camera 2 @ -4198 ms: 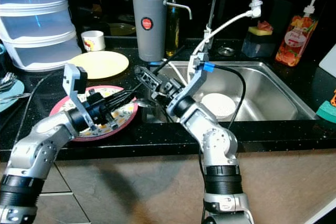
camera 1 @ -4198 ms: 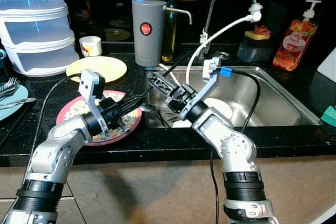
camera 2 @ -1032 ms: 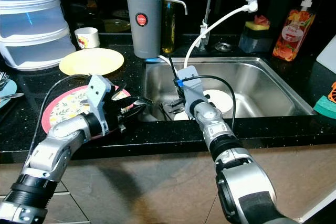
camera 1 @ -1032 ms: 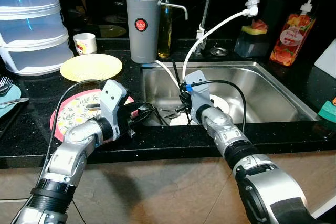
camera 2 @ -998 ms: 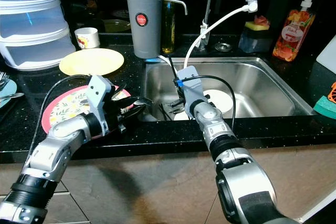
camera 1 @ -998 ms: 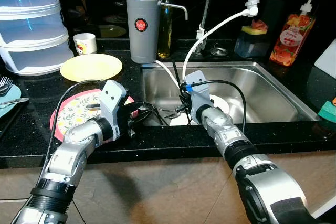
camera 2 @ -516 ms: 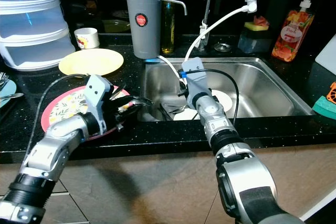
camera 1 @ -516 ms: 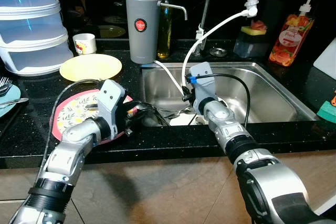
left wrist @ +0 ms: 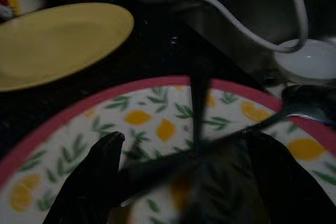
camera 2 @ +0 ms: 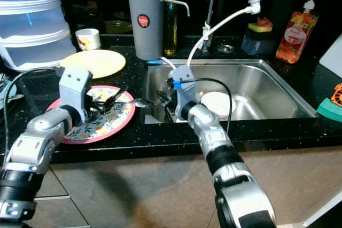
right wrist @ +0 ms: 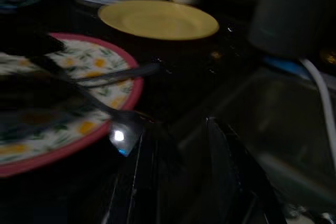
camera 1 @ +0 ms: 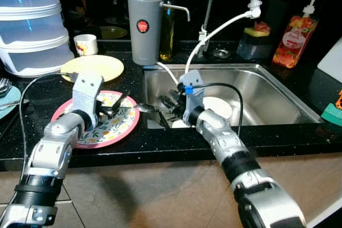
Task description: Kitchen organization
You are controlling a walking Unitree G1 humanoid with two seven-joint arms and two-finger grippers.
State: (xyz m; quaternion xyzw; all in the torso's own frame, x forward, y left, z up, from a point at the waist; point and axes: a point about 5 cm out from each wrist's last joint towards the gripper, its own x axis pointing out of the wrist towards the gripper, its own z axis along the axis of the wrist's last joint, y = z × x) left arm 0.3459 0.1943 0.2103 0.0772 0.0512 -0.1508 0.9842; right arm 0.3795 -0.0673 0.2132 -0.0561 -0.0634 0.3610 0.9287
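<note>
Nearest, the left gripper (camera 1: 118, 108) has its black fingers (left wrist: 86, 182) open around a silver metal spoon (camera 1: 140, 108) above the pink-rimmed, lemon-patterned plate (camera 1: 109, 129) on the black speckled surface (camera 1: 160, 137). Just beyond, at the left wall of the steel sink (camera 1: 278, 100), the right gripper (camera 2: 163, 100) hovers near the spoon's bowl; I cannot tell its fingers' state.

Shiny metal and glazed dishes
A brushed steel sink (camera 1: 278, 97) is gleaming beside a glossy speckled black counter (camera 1: 160, 140).

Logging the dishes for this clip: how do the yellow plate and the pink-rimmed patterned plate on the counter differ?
The yellow plate is plain; the pink-rimmed plate has a lemon-and-leaf print. The yellow plate lies bare toward the back; the pink-rimmed plate sits nearer the counter's front edge, with the left gripper over it, open around cutlery. Both are round and lie flat.
</note>
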